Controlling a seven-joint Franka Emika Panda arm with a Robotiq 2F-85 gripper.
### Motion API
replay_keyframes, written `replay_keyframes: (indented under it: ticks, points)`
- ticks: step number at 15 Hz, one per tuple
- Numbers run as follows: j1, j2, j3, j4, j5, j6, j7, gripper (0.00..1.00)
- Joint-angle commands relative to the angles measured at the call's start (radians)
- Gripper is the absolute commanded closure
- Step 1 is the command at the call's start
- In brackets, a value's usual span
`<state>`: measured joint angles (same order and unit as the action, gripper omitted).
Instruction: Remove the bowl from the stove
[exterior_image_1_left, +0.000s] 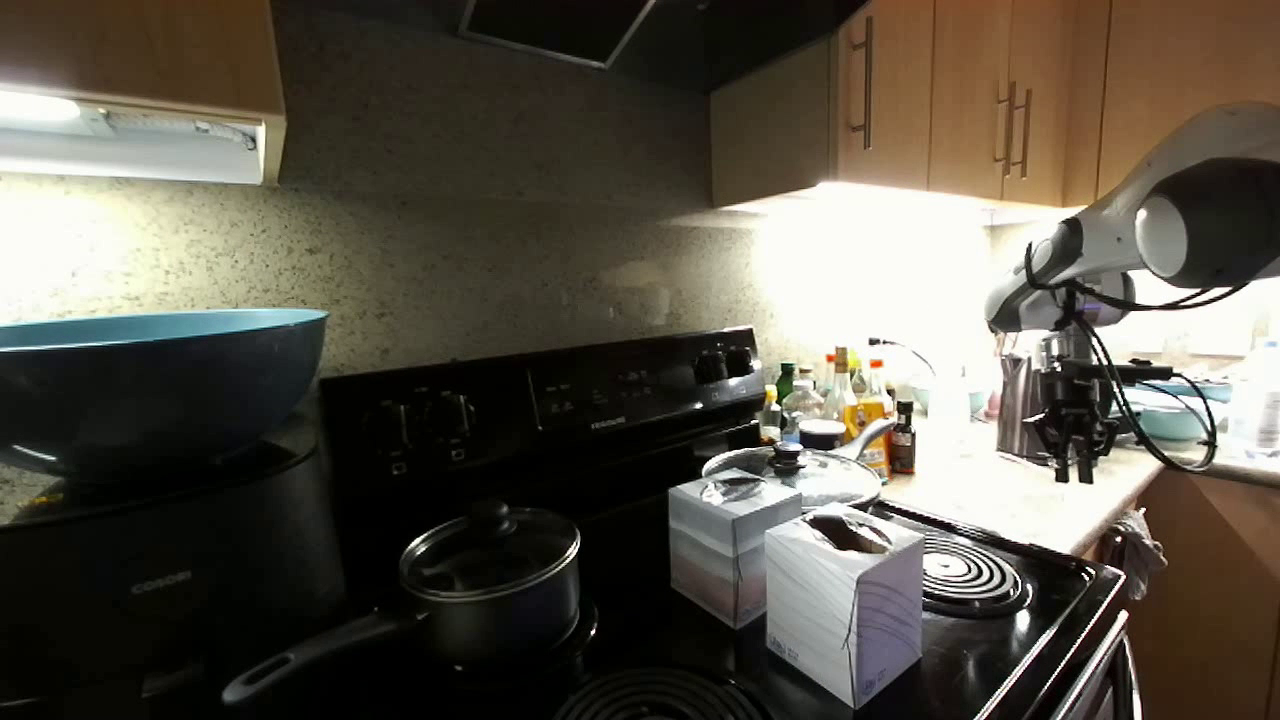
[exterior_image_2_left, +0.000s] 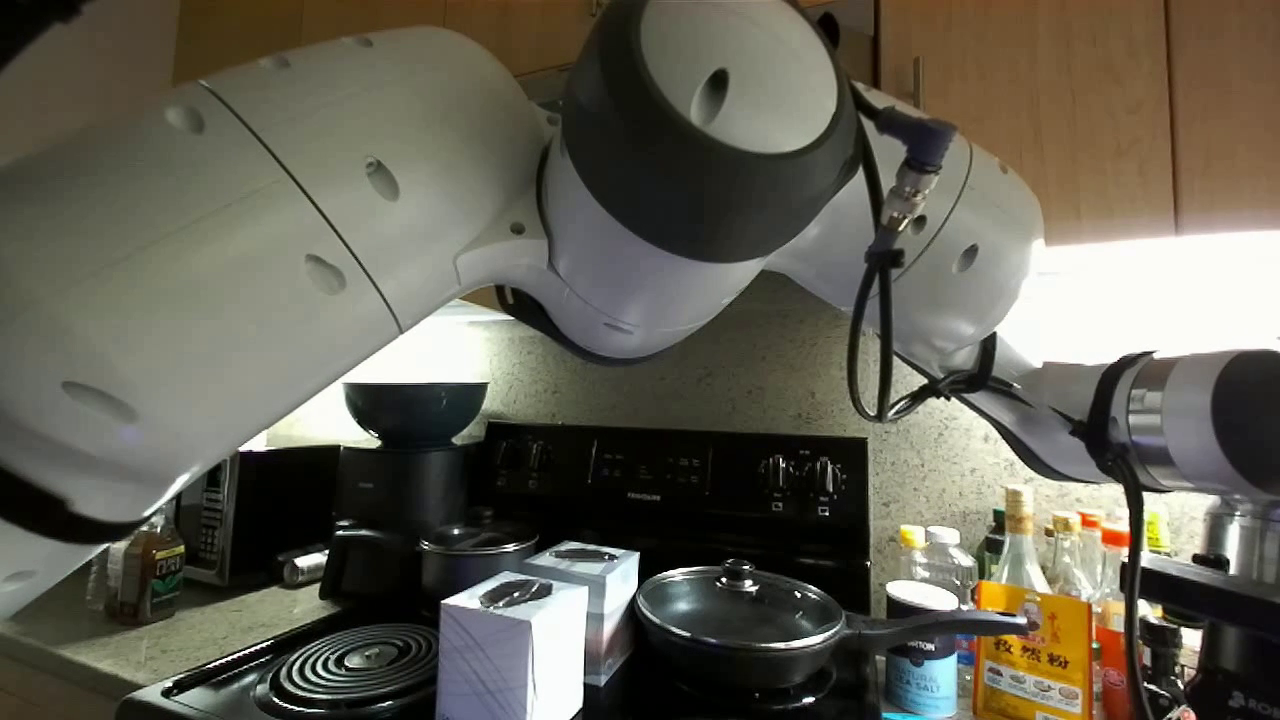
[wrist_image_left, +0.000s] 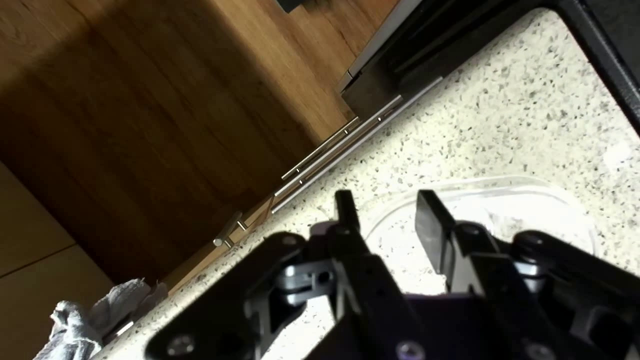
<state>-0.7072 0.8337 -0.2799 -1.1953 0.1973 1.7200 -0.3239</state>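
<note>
The stove (exterior_image_1_left: 960, 650) is black with coil burners and a raised back panel (exterior_image_2_left: 740, 450). Its edge (wrist_image_left: 615, 35) shows at the upper right of the wrist view. No shallow pale bowl shows on it; the bowl is hidden or out of view. My gripper (exterior_image_1_left: 1074, 468) hangs over the counter (exterior_image_1_left: 985, 500), beyond the stove's end. In the wrist view the gripper (wrist_image_left: 385, 200) is open, with nothing between its fingers. A clear glassy dish (wrist_image_left: 520, 184) lies on the counter beneath it; I cannot tell whether that is the bowl.
On the stove stand a glass-lidded frying pan (exterior_image_2_left: 740, 645), a dark lidded pot (exterior_image_1_left: 500, 620) and two tissue boxes (exterior_image_1_left: 845, 610) (exterior_image_1_left: 720, 555). A teal basin (exterior_image_1_left: 160, 390) rests on a black appliance (exterior_image_1_left: 170, 580). Bottles (exterior_image_1_left: 840, 400) crowd the counter's back. A cloth (wrist_image_left: 75, 325) hangs at the counter's front.
</note>
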Motion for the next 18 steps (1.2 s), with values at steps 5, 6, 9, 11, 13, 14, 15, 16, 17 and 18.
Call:
replay_keyframes:
  ticks: [5,6,9,11,13,14,15,16,17,18]
  points:
    - [0.006,0.020,-0.005,0.022,0.010,0.063,0.070,0.10]
    - [0.001,0.040,-0.004,0.044,0.008,0.047,0.080,0.33]
    - [-0.032,0.077,0.041,0.096,-0.025,0.038,0.110,0.53]
    - [-0.016,0.097,0.017,0.112,-0.008,0.047,0.099,0.67]
    - [-0.013,0.113,0.013,0.129,-0.012,0.055,0.098,0.80]
    - [-0.011,0.118,0.011,0.136,-0.021,0.063,0.082,0.86]
    - [-0.008,0.125,0.008,0.147,-0.030,0.066,0.072,0.93]
    - [-0.011,0.135,0.010,0.173,-0.046,0.033,0.033,0.98]
    - [-0.041,0.145,0.056,0.212,-0.094,-0.015,-0.019,1.00]
    - [-0.043,0.149,0.065,0.231,-0.119,-0.042,-0.063,1.00]
